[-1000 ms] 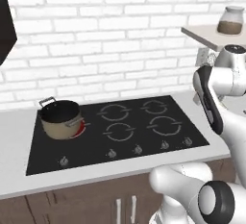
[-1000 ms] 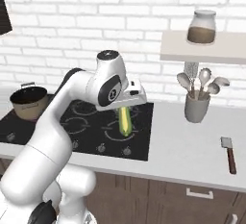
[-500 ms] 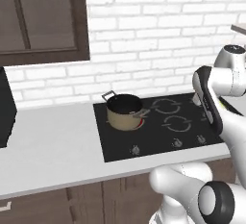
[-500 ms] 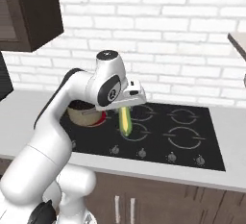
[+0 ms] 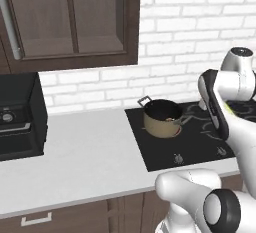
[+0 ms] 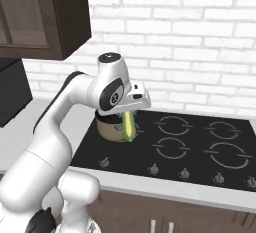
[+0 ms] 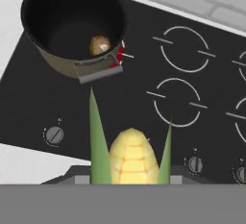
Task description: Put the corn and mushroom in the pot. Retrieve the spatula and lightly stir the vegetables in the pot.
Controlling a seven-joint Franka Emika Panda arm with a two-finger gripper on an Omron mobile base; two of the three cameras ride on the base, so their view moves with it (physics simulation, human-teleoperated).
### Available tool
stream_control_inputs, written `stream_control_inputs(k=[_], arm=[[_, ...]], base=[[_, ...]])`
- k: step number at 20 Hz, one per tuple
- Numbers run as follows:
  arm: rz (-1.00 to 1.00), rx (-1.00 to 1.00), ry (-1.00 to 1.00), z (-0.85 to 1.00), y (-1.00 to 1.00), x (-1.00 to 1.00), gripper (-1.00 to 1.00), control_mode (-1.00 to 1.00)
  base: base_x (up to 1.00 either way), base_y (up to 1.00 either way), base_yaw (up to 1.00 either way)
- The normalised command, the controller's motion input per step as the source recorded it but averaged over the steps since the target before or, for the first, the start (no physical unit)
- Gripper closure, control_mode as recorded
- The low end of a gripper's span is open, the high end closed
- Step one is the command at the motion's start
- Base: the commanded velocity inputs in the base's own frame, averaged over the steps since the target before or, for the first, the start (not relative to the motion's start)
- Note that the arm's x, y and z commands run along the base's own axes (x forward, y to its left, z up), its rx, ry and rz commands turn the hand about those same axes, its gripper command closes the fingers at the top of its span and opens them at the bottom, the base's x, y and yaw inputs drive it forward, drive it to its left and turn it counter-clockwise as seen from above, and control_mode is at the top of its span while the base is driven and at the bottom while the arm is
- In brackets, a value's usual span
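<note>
Status, operator: your gripper (image 6: 129, 123) was pinching the corn (image 6: 128, 126) above the hob, pot (image 7: 74, 26) at ten o'clock in the hand view with the mushroom (image 7: 99, 45) already inside; corn drop, spatula fetch and stir were left.

The corn (image 6: 128, 125) hangs from my fingers (image 6: 131, 111) above the hob (image 6: 200, 149), just beside the pot (image 7: 72, 26). The pot sits on the hob's left rear burner with the mushroom (image 7: 99, 45) inside. The bench (image 5: 75, 162) stretches left.
</note>
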Motion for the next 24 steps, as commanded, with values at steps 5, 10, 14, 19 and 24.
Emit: stream_control_inputs(k=[5, 10, 14, 19, 24], arm=[[0.01, 0.18, -0.01, 0.34, -0.07, 0.48, 1.00, -1.00], [0.13, 0.39, -0.05, 0.22, 0.01, 0.24, 1.00, -1.00], [0.21, 0.43, -0.03, 0.05, 0.01, 0.32, 1.00, -1.00], [0.19, 0.31, -0.02, 0.00, 0.17, 0.76, 1.00, -1.00], [0.15, 0.18, -0.02, -0.05, 0.21, 0.83, 1.00, -1.00]], base=[[0.00, 0.00, 0.00], [0.00, 0.00, 0.00], [0.00, 0.00, 0.00], [0.00, 0.00, 0.00], [0.00, 0.00, 0.00]])
